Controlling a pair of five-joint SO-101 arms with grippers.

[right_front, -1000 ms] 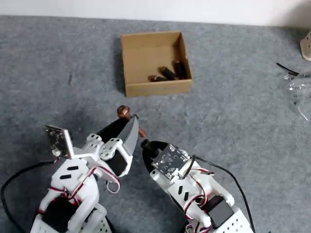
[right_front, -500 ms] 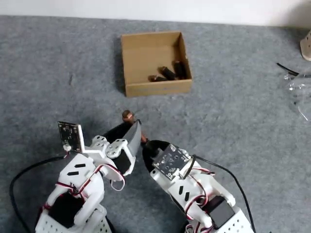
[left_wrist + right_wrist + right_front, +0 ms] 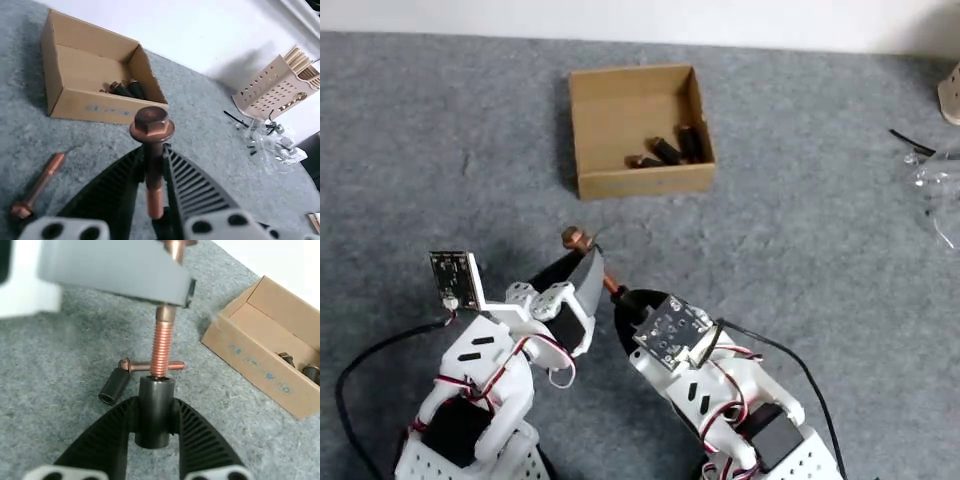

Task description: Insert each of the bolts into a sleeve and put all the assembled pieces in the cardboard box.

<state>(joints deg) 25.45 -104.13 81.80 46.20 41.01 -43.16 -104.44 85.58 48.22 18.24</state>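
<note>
My left gripper (image 3: 152,150) is shut on a copper bolt (image 3: 151,125), hex head up and shaft between the fingers. In the high view this bolt (image 3: 576,239) slants from the left gripper (image 3: 590,265) toward my right gripper (image 3: 623,298). The right gripper (image 3: 155,402) is shut on a black sleeve (image 3: 156,412) held upright. The bolt's threaded end (image 3: 162,347) meets the sleeve's open mouth. A loose bolt (image 3: 150,365) and a loose sleeve (image 3: 114,385) lie on the carpet beyond. The cardboard box (image 3: 588,120) holds several assembled pieces (image 3: 665,152).
Grey carpet covers the table. A beige perforated holder (image 3: 280,90) with sticks and clear plastic bags (image 3: 265,140) lie far off to the right, near a black cable (image 3: 910,142). The loose bolt (image 3: 37,187) lies on the carpet close by the grippers.
The left arm has shifted slightly sideways and back, re-angling the bolt so its tip sits at the sleeve's mouth. The right arm has stayed still.
</note>
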